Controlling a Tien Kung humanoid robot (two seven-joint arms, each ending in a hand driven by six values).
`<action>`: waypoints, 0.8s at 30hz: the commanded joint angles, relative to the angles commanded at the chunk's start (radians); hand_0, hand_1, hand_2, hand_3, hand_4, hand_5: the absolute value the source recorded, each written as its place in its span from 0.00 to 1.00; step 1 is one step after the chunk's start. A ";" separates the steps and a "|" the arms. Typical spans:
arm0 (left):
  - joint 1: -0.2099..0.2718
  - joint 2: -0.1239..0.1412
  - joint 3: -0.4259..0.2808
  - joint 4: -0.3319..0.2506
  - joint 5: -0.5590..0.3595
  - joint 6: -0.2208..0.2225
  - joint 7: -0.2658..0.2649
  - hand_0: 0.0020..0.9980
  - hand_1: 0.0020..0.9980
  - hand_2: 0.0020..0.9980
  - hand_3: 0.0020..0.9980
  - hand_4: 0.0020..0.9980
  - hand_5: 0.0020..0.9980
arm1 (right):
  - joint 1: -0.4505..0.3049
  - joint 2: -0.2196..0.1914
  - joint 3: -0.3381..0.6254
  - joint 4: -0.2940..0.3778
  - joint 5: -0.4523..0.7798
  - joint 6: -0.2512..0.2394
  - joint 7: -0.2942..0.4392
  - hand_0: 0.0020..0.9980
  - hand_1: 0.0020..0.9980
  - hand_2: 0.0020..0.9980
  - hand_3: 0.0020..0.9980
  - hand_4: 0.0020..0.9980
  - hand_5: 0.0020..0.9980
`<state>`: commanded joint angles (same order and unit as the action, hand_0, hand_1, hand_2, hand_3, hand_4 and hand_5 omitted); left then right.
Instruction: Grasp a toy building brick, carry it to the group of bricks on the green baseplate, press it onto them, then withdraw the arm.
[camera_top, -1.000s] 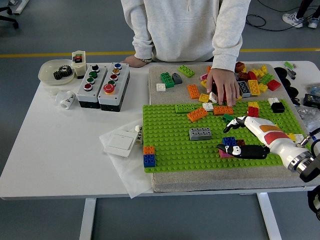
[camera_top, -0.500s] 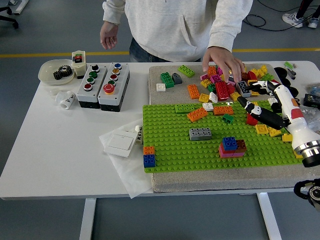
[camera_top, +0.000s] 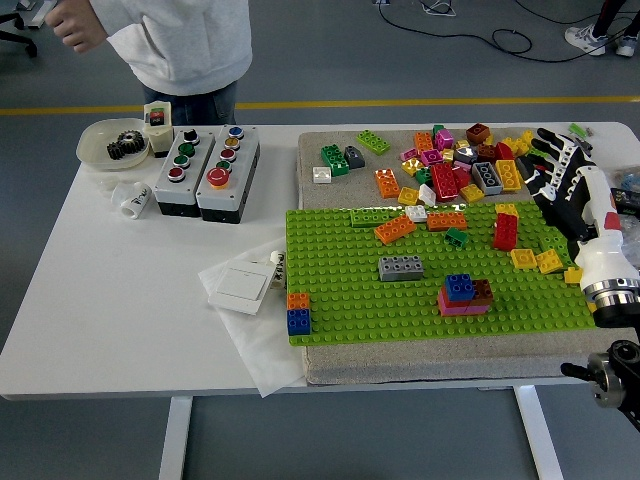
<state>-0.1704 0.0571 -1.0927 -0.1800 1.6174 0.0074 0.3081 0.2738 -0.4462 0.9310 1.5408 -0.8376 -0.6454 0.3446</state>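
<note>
Two containers stand at the left of the white table (camera_top: 90, 290): a shallow pale bowl (camera_top: 98, 150) with a dark metal gear (camera_top: 127, 144) inside it, and a small open box (camera_top: 158, 122) whose contents I cannot make out. Next to them are two grey button boxes (camera_top: 205, 170). On the green studded baseplate (camera_top: 340, 300) there is a blue-and-orange brick stack (camera_top: 298, 313), a flat grey brick (camera_top: 400, 267), and the target group of blue, brown and pink bricks (camera_top: 464, 295). Behind the baseplate, on the beige mat, lies the loose pile of coloured plastic bricks (camera_top: 460, 165). Such a brick is probably light, stiff and a little slippery, so I think it is best pinched on two opposite flat sides. At the right edge the white-and-black right hand (camera_top: 562, 180) hovers near the pile, its fingers spread and holding nothing.
</note>
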 joint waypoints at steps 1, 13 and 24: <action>0.001 0.000 -0.001 0.000 0.002 -0.003 0.001 0.78 0.76 0.81 0.59 0.62 0.62 | -0.005 0.003 0.003 -0.001 0.009 0.000 0.011 0.81 0.76 0.82 0.81 0.95 0.64; 0.014 -0.004 -0.034 0.000 0.043 0.001 0.004 0.78 0.76 0.80 0.60 0.62 0.61 | -0.050 0.036 0.072 -0.014 0.052 0.071 -0.081 0.82 0.77 0.81 0.81 1.00 0.86; 0.019 -0.005 -0.051 0.000 0.067 0.001 0.006 0.78 0.76 0.80 0.59 0.62 0.62 | -0.059 0.039 0.104 -0.020 0.047 0.092 -0.167 0.80 0.76 0.79 0.80 1.00 0.87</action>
<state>-0.1513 0.0519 -1.1437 -0.1800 1.6840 0.0080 0.3138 0.2152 -0.4076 1.0347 1.5210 -0.7910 -0.5530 0.1772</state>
